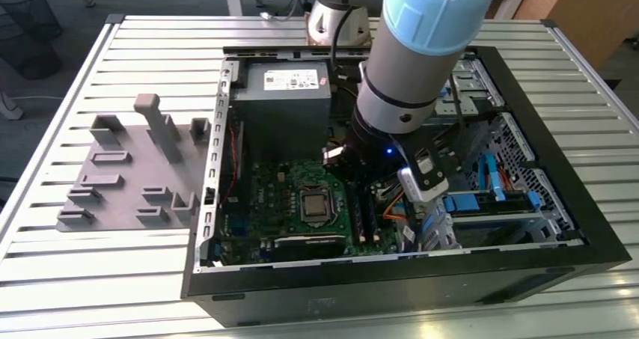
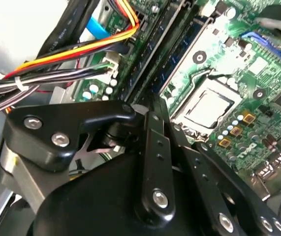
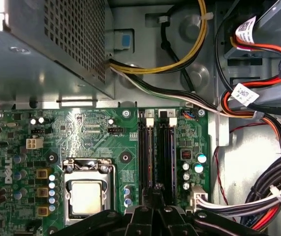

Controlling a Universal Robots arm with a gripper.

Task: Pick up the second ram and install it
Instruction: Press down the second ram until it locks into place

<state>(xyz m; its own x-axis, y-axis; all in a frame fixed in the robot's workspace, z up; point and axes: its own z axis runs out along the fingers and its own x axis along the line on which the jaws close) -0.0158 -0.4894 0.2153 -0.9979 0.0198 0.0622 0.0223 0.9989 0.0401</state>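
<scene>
Jaws drawn together to one narrow tip, low inside the open black computer case on the slatted metal counter. In both wrist views the tip sits right over the long black memory slots of the green motherboard. Second ram, a slim dark-green circuit stick, stands edge-on in the slot bank and runs under the tip. The jaws do not pinch it; cannot tell if they touch its top edge. Silver processor socket is just beside the slots. Exterior view: grey plastic holder tray at 9 o'clock from the case, apart from it. Grey power supply box at 12 o'clock of the motherboard; bundled cables lie on the far side of the slots from the socket.
</scene>
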